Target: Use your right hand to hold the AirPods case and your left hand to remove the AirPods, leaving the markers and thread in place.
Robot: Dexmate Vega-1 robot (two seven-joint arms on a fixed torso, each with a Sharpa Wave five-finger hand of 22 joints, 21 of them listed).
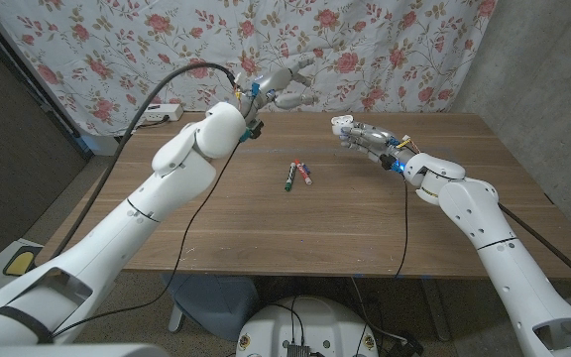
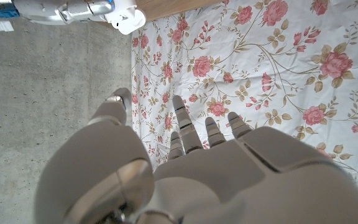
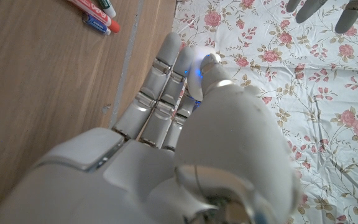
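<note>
White AirPods case [image 1: 341, 126] is gripped by the right hand [image 1: 362, 134], upper centre.
The left hand [image 1: 284, 85] is held released; markers [image 1: 298, 175] are left mid-table.

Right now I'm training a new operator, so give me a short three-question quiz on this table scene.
1. True or false: the right robot hand holds a small white case.
2. Where do the markers lie? A) near the middle of the table B) in the left robot hand C) on the floor
3. Fill in: the left robot hand is raised in front of the ____ curtain.

Key: 1 true; 2 A; 3 floral.
</note>
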